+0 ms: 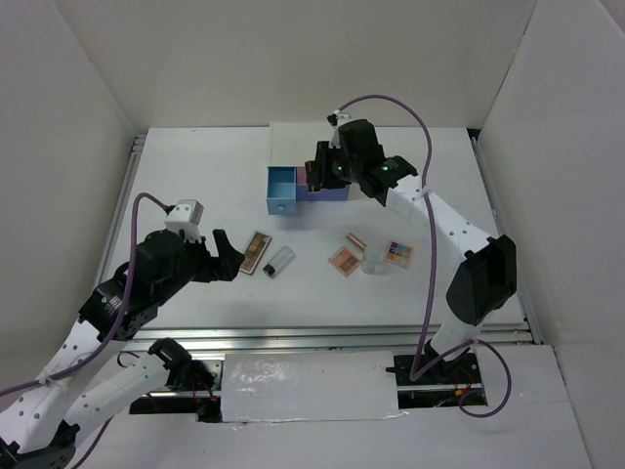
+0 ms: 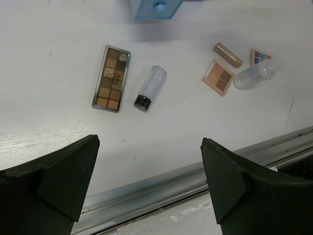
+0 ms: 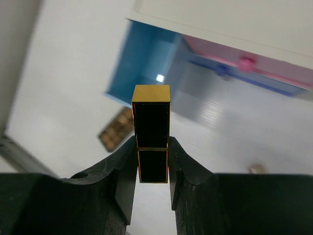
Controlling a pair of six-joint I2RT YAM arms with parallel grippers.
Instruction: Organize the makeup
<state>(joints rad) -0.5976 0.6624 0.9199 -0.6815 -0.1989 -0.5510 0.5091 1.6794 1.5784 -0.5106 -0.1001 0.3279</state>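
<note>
My right gripper [image 3: 152,149] is shut on a black, gold-edged lipstick tube [image 3: 152,117] and holds it to the right of the open blue drawer [image 3: 146,63]; in the top view the gripper [image 1: 317,178] hovers beside the drawer [image 1: 282,189]. My left gripper [image 2: 149,142] is open and empty, near the table's front edge [image 1: 227,256]. On the table lie a long brown palette [image 2: 111,77], a clear bottle with a black cap [image 2: 150,87], a pinkish square palette [image 2: 218,77], a brown tube [image 2: 228,55], a multicolour palette [image 2: 260,56] and another clear bottle [image 2: 254,74].
The white drawer box [image 1: 298,142] stands at the back centre, with its blue drawer pulled out. A metal rail [image 2: 195,176] runs along the table's front edge. White walls enclose the table on three sides.
</note>
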